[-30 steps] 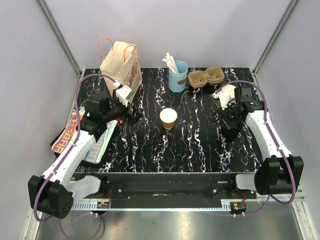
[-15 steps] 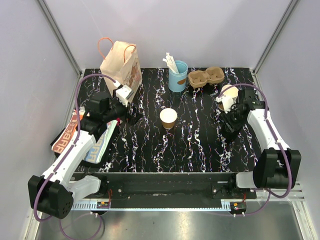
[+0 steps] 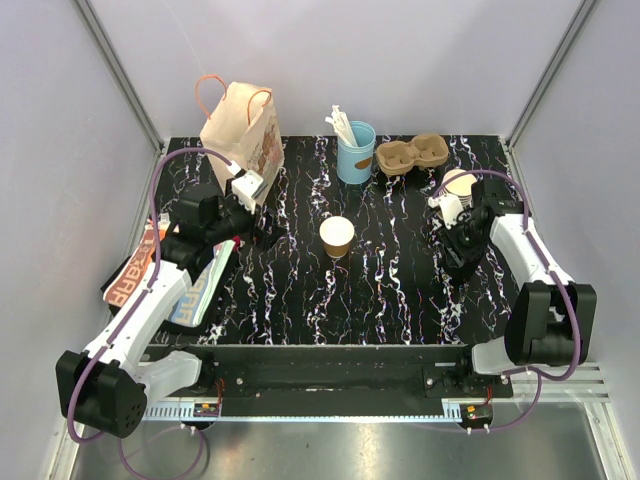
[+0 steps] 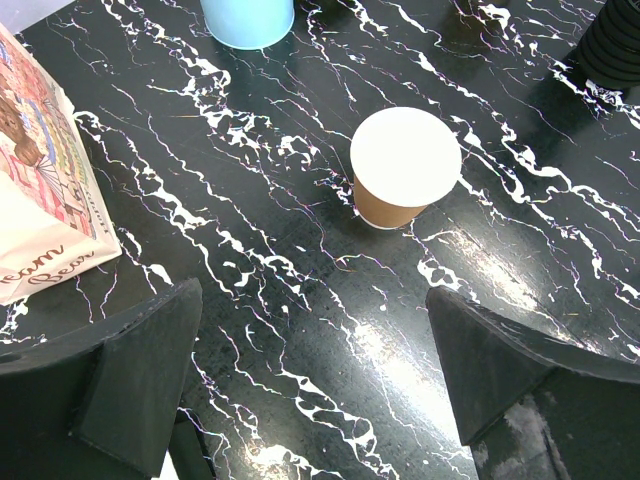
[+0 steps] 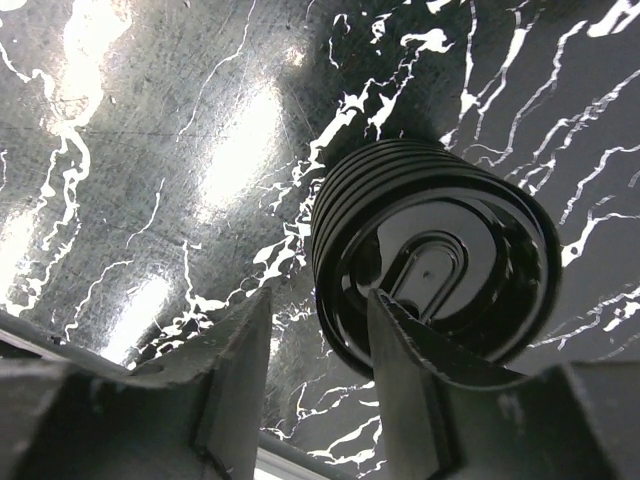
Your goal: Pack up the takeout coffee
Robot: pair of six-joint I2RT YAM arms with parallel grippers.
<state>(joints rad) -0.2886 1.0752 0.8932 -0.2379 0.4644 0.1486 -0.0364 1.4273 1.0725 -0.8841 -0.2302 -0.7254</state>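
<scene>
Risks: we judge right gripper [image 5: 318, 300], jaws part-open astride rim of lid stack [image 5: 430, 270] w/ nothing clamped, may lift several nested lids at once or skid stack sideways; cause: glossy plastic, slick top. Left gripper [image 4: 310, 300] wide open, empty, aimed at kraft cup [image 4: 404, 168], apart from it. Cup upright mid-bench, lidless, light: poss. tip-over if nudged. Bench [image 3: 400, 300]: black w/ white veining; we note strong glare. Room: pale grey walls, metal corner posts.

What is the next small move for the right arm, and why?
Probably close the right gripper on the top lid of the black lid stack. Its open jaws already straddle the stack's near rim, and the paper cup stands uncovered, so it needs a lid before packing.
</scene>
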